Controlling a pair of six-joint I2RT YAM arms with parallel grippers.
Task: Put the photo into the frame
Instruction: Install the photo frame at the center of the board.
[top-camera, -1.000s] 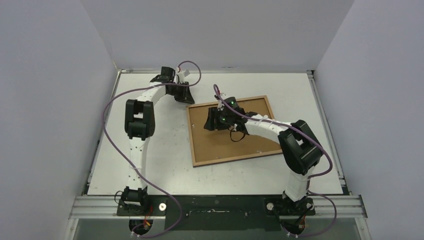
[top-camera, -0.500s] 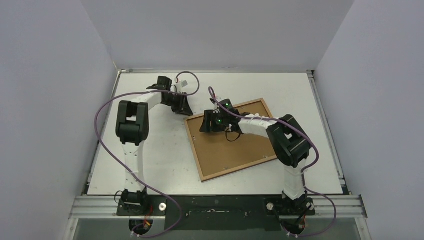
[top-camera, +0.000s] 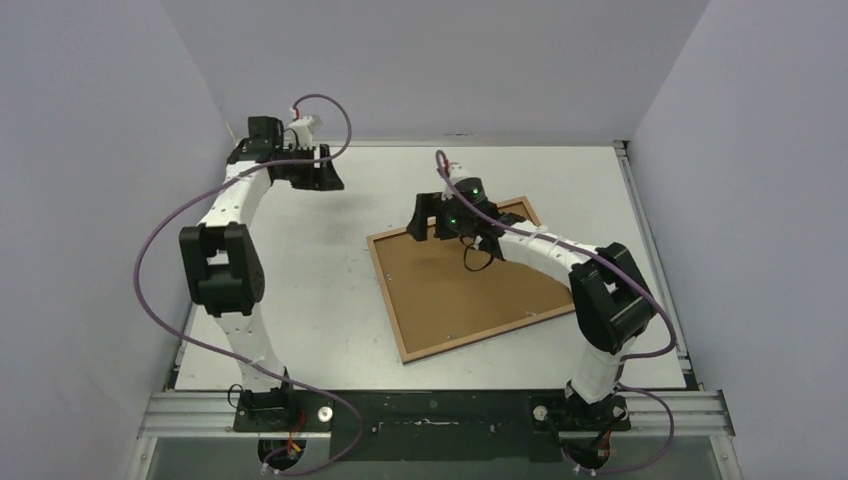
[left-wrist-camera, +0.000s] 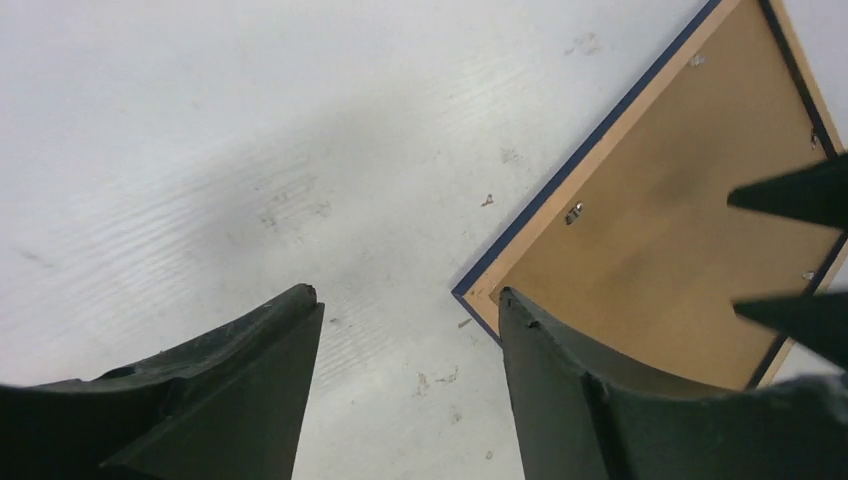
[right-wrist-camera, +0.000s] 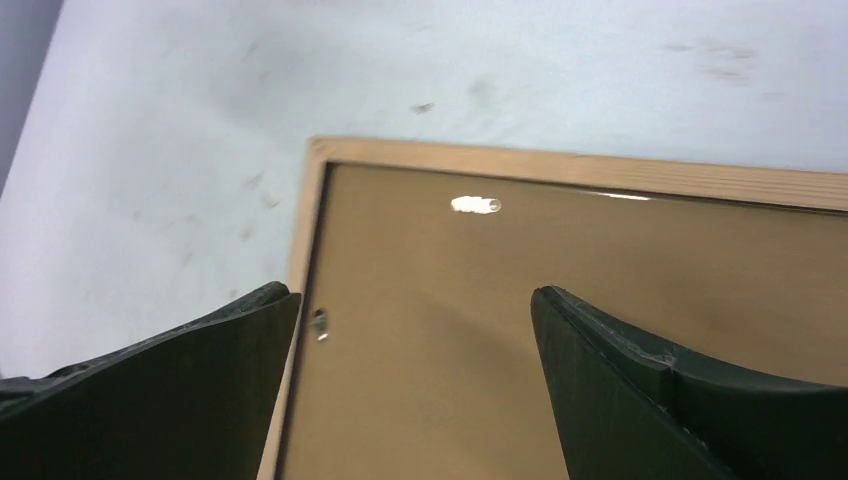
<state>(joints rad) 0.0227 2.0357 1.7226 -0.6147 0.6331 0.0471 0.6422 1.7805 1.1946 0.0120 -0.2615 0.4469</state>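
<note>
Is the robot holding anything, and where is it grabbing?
Nothing is held. Left end effector is open over the table; right end effector is open over the brown back of the frame.

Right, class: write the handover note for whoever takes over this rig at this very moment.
The left hand is open and empty, above the bare table, off the frame.
The right hand is open and empty, over a far corner of the frame.
The frame lies flat, brown back up.
The photo shows in no view, so I cannot tell whether it is inside.
Left to do: locate the photo and confirm that it sits in the frame.
</note>
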